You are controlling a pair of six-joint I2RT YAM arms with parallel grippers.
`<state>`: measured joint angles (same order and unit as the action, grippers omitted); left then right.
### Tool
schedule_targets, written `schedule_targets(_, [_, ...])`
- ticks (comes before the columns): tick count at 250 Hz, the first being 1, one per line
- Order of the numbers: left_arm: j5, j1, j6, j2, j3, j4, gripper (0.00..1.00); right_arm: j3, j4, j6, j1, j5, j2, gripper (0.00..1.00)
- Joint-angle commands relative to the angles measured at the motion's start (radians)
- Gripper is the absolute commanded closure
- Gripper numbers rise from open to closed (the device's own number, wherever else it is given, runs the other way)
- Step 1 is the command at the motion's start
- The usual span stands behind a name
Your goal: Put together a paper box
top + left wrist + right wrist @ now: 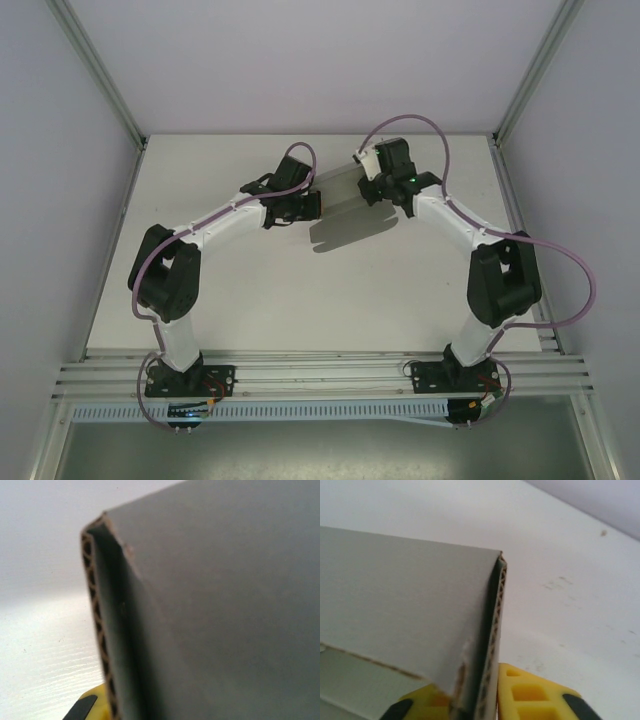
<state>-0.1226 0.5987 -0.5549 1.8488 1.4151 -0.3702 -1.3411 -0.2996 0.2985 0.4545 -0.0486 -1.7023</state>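
Seen from above, the paper box (345,190) hangs in the upper centre of the frame, a grey card piece lifted off the white table (250,300), with its shadow just below. The left gripper (310,205) clamps its left end and the right gripper (373,188) clamps its right end. In the right wrist view, a corrugated edge sits pinched between yellow fingers (535,695). You should ease the ends evenly so the panels open square without tearing. The box looks partly folded up, probably holding nothing.
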Motion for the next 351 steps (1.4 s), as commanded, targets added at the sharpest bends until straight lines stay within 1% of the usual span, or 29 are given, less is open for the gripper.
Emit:
schedule_targets(1, [-0.009, 0.013, 0.008, -0.039, 0.017, 0.004, 1.00, -0.019, 0.054, -0.027, 0.036, -0.293, -0.033, 1.00])
schedule_targets(21, [0.013, 0.015, 0.001, -0.043, 0.016, -0.010, 1.00, -0.031, 0.045, -0.054, 0.041, -0.404, -0.046, 1.00])
schedule_targets(40, [0.028, 0.015, -0.008, -0.054, 0.008, -0.013, 1.00, -0.045, 0.026, -0.066, 0.046, -0.534, -0.061, 1.00])
schedule_targets(60, [0.045, 0.015, -0.017, -0.066, -0.001, -0.014, 1.00, -0.047, 0.022, -0.070, 0.046, -0.635, -0.071, 1.00])
schedule_targets(79, [0.065, 0.015, -0.020, -0.073, 0.001, -0.027, 1.00, -0.049, 0.010, -0.041, 0.046, -0.718, -0.085, 1.00])
schedule_targets(93, [0.086, 0.015, -0.020, -0.076, 0.006, -0.047, 1.00, -0.037, 0.021, 0.009, 0.046, -0.761, -0.089, 1.00])
schedule_targets(113, [0.120, 0.015, -0.027, -0.074, 0.016, -0.076, 1.00, -0.013, 0.062, 0.122, 0.038, -0.846, -0.099, 1.00])
schedule_targets(126, [0.129, 0.015, -0.027, -0.073, 0.023, -0.091, 1.00, 0.012, 0.108, 0.236, 0.029, -0.915, -0.110, 1.00])
schedule_targets(143, [0.136, 0.015, -0.031, -0.072, 0.032, -0.107, 1.00, 0.053, 0.223, 0.400, 0.023, -0.994, -0.120, 1.00])
schedule_targets(162, [0.146, 0.015, -0.031, -0.073, 0.040, -0.114, 1.00, 0.086, 0.382, 0.541, 0.017, -1.063, -0.129, 1.00])
schedule_targets(176, [0.157, 0.015, -0.033, -0.073, 0.047, -0.121, 1.00, 0.107, 0.458, 0.625, 0.015, -1.072, -0.138, 1.00])
schedule_targets(190, [0.159, 0.019, -0.033, -0.075, 0.046, -0.121, 1.00, 0.152, 0.595, 0.747, 0.017, -1.060, -0.148, 1.00])
schedule_targets(208, [0.162, 0.015, -0.033, -0.073, 0.051, -0.124, 1.00, 0.203, 0.723, 0.877, 0.021, -1.042, -0.162, 1.00])
schedule_targets(227, [0.165, 0.015, -0.033, -0.066, 0.054, -0.132, 1.00, 0.223, 0.746, 0.915, 0.021, -1.011, -0.170, 1.00])
schedule_targets(253, [0.164, 0.015, -0.036, -0.065, 0.060, -0.137, 1.00, 0.219, 0.662, 0.828, 0.017, -0.967, -0.157, 1.00])
schedule_targets(280, [0.159, 0.015, -0.036, -0.064, 0.061, -0.133, 1.00, 0.177, 0.494, 0.629, 0.010, -0.917, -0.128, 1.00])
schedule_targets(308, [0.143, 0.015, -0.039, -0.066, 0.061, -0.125, 1.00, 0.111, 0.290, 0.348, -0.018, -0.844, -0.097, 1.00])
schedule_targets(324, [0.129, 0.015, -0.044, -0.066, 0.055, -0.115, 1.00, 0.059, 0.153, 0.118, -0.045, -0.784, -0.078, 1.00])
schedule_targets(333, [0.121, 0.015, -0.045, -0.065, 0.050, -0.106, 1.00, 0.029, 0.072, -0.017, -0.066, -0.715, -0.066, 1.00])
schedule_targets(343, [0.113, 0.015, -0.051, -0.064, 0.047, -0.095, 1.00, 0.018, 0.042, -0.131, -0.083, -0.676, -0.051, 1.00])
schedule_targets(351, [0.105, 0.015, -0.056, -0.058, 0.047, -0.090, 1.00, 0.017, 0.036, -0.198, -0.093, -0.669, -0.040, 1.00])
